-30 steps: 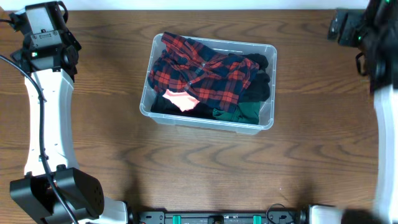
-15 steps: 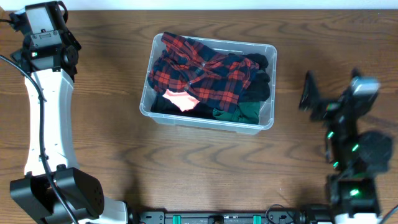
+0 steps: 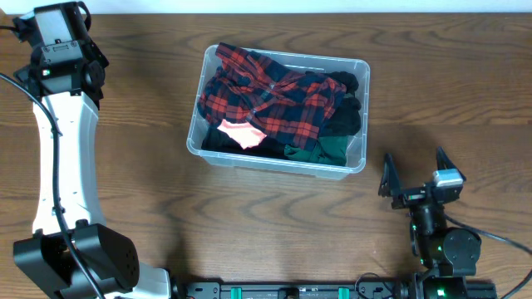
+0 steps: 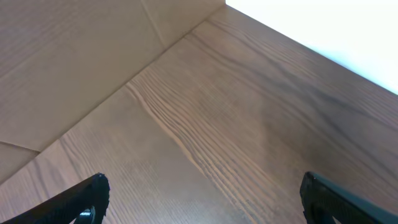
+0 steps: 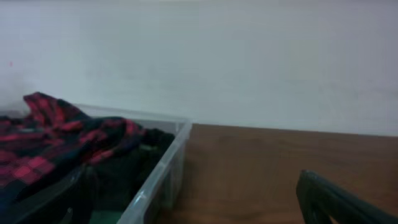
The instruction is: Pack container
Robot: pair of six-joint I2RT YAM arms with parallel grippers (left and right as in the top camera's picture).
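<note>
**Wood-grain table: bin loaded, both arms standing off**

Brown wooden table [image 3: 266,237] is carrying every item; a white wall [image 5: 249,62] is closing off the far side.

- Item 1, container [image 3: 274,164]: clear bin, lying ahead and to the left of the right gripper [image 3: 414,176] and near it. It is well apart from the left gripper [image 4: 202,199], whose own camera is showing bare wood, a brown panel and the white wall.
- Item 2, contents: a red plaid shirt [image 3: 274,100] is heaping over the far-left side of the bin. A black garment [image 3: 345,116] is filling the side nearest the right gripper, a green garment [image 3: 328,149] is sitting at the near corner, and a pink piece [image 3: 241,133] is showing beside it.
- Item 3, right gripper: fingers are spreading wide and gripping nothing, well above the table.
- Item 4, left gripper: fingertips are showing at opposite edges of its view, spread wide, with nothing between them.

Judgement: loading is looking close to done, since no loose garment is showing on the wood in the overhead view. The step in hand is likely tidying or standing clear. To do it well, the right gripper should be rising before crossing the rim, as the near wall is standing ahead and to the left of it. Any pressing down should be landing on the plaid heap, which in the right wrist view is riding above the rim. The light bin is likely to slide if pushed sideways, so contact should be coming from above.
</note>
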